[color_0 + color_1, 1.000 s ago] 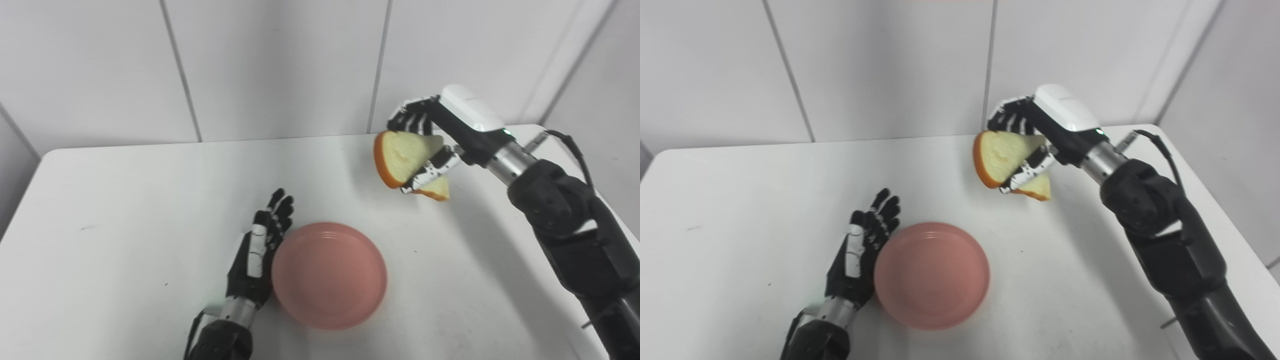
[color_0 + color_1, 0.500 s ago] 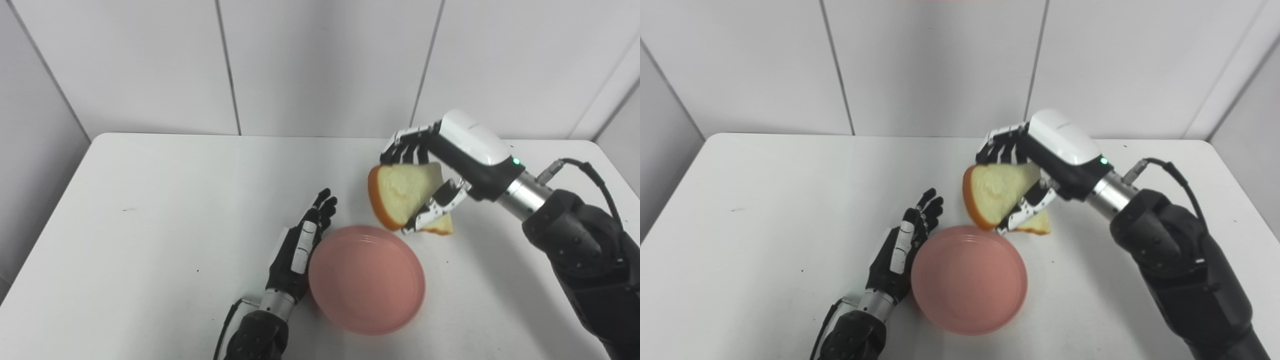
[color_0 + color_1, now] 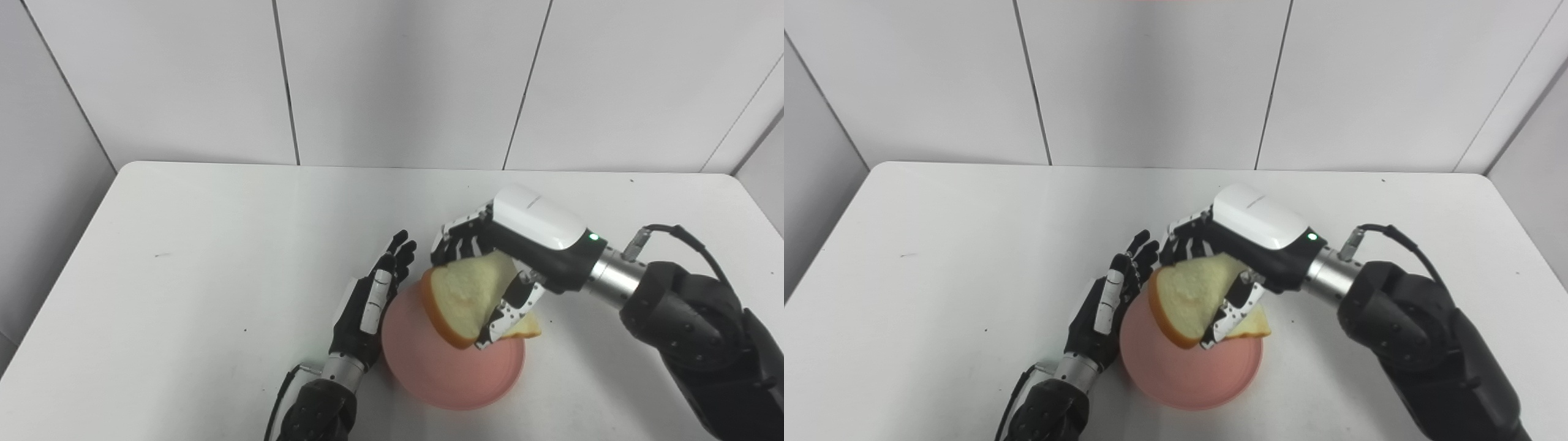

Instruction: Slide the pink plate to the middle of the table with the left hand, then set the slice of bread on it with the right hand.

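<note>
The pink plate (image 3: 429,373) lies on the white table (image 3: 196,257), near its front middle. My left hand (image 3: 367,306) is open, fingers straight and together, its edge resting against the plate's left rim. My right hand (image 3: 508,257) is shut on the slice of bread (image 3: 462,297), thumb across the pale face and fingers behind it. The slice, with its orange-brown crust, hangs tilted just above the far half of the plate; in the right eye view the bread (image 3: 1188,300) hides part of the plate (image 3: 1176,376).
White wall panels (image 3: 404,79) rise behind the table's far edge. The table's left edge (image 3: 58,269) drops off beside a grey side wall. A cable (image 3: 674,231) loops off my right wrist.
My right hand has carried the bread down and to the left, from beyond the plate to above it. The left hand and plate have stayed put. The camera shifted earlier.
</note>
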Tool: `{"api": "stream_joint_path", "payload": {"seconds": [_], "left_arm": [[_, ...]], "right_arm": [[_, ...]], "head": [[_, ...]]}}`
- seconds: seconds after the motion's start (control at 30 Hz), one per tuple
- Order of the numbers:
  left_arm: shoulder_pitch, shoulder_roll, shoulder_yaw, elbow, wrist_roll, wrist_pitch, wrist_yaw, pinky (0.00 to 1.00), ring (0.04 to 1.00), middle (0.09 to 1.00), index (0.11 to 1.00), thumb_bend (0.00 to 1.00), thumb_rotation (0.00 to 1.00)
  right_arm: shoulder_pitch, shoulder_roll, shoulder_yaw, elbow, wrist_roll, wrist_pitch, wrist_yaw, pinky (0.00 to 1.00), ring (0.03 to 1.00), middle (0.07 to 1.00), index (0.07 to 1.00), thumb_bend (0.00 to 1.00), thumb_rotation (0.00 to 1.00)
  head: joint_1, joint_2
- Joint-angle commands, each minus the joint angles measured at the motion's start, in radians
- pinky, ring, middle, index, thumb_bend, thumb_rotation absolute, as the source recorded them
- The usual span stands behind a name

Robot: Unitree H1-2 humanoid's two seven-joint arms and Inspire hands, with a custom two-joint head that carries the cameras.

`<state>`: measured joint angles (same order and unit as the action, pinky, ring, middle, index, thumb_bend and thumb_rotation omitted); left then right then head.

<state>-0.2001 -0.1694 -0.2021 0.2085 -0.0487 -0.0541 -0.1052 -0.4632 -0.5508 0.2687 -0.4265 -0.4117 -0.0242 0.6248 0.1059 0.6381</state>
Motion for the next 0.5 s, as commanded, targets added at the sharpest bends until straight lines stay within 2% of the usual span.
{"api": "stream_joint_path", "payload": {"seconds": [0.0, 0.2, 0.37, 0.47], "left_arm": [[0.026, -0.028, -0.002, -0.008, -0.006, 0.029, 0.005, 1.00, 0.980, 0.953, 0.930, 0.72, 1.00], [0.029, -0.029, 0.017, -0.023, -0.045, 0.046, -0.003, 1.00, 0.977, 0.950, 0.931, 0.73, 1.00], [0.031, -0.023, 0.026, -0.027, -0.060, 0.032, -0.007, 1.00, 0.971, 0.944, 0.927, 0.73, 1.00], [0.031, -0.020, 0.027, -0.024, -0.063, 0.024, -0.011, 1.00, 0.967, 0.944, 0.926, 0.73, 1.00]], "right_arm": [[-0.021, 0.000, -0.007, -0.015, -0.004, 0.018, 0.001, 0.33, 0.409, 0.492, 0.513, 0.52, 0.00], [0.002, 0.015, 0.018, 0.030, -0.028, 0.000, 0.002, 0.38, 0.427, 0.503, 0.497, 0.52, 0.00], [0.031, 0.036, 0.038, 0.100, -0.063, -0.053, -0.036, 0.36, 0.420, 0.501, 0.504, 0.52, 0.00], [0.035, 0.048, 0.046, 0.132, -0.088, -0.060, -0.051, 0.38, 0.426, 0.504, 0.501, 0.52, 0.00]], "head": [[0.001, 0.000], [-0.011, -0.001], [-0.037, 0.001], [-0.043, 0.002]]}}
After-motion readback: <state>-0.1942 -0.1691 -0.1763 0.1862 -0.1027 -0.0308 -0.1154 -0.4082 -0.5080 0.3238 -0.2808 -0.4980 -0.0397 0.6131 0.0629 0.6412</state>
